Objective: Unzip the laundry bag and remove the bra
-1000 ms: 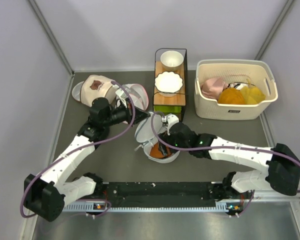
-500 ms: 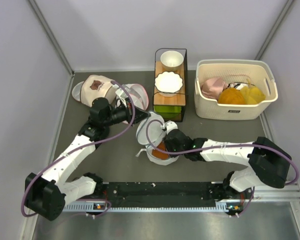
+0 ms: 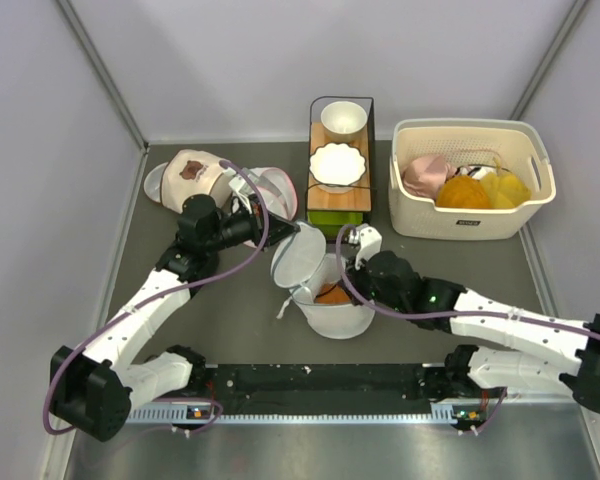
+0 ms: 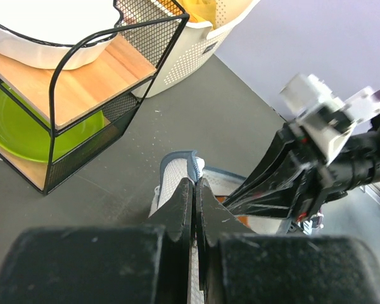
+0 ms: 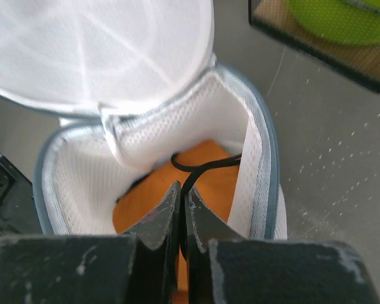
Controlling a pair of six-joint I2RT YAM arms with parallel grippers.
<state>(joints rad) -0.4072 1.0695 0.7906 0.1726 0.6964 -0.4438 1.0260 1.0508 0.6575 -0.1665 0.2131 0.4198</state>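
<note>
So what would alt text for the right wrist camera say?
The shut right end effector pinches a thin dark strap of the orange bra inside the open white mesh laundry bag. Its round lid is flipped back; a green plate shows top right.

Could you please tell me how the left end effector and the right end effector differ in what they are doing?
The left end effector is shut on the trimmed lid of the laundry bag; the right end effector is shut on the thin dark strap of the bra. The left sits outside the bag, propping the lid open; the right points down into its open mouth. Both are fully closed.
</note>
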